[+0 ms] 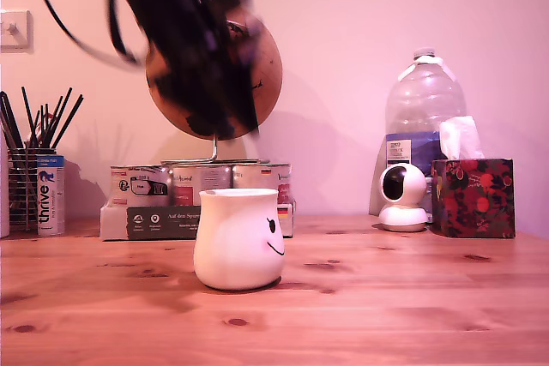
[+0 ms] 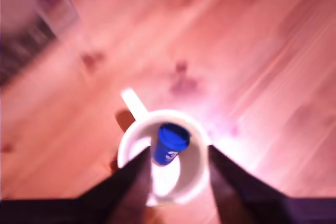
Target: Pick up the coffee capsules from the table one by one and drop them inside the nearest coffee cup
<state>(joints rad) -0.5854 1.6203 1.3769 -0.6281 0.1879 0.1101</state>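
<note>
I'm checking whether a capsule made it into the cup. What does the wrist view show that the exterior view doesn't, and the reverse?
Only the wrist view shows the small dark-blue coffee capsule inside the cup, between the open tool's fingers. Only the exterior view shows the cup's black winking face, the white round camera and the floral tissue box. Both show the squat white ceramic cup on the light-brown pine table.
</note>
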